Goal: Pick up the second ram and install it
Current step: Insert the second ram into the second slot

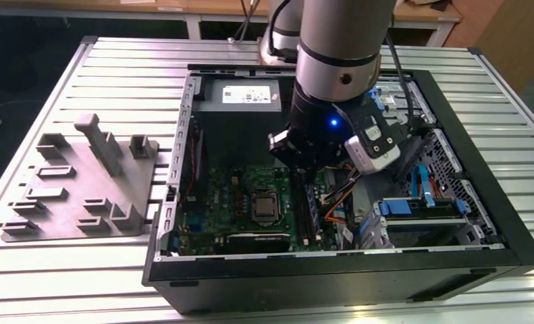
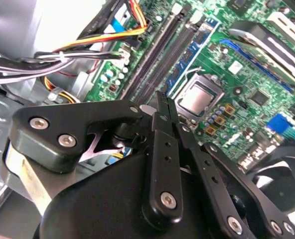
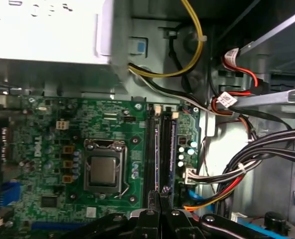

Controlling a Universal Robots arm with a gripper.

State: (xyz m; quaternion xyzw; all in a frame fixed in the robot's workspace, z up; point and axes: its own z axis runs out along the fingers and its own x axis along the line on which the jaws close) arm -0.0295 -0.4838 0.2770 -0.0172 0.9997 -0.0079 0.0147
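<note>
Held item: second ram, judged to be pinched edge-on between the drawn-together fingers of the hand, long axis laid along the empty black slots directly beneath, beside a seated blue stick, inside the computer case

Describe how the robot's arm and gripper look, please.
The arm is a silver-grey tube with black joints, a small blue light, a white box at its wrist and a black cable. The gripper is black linkage bars with silver screws.
</note>
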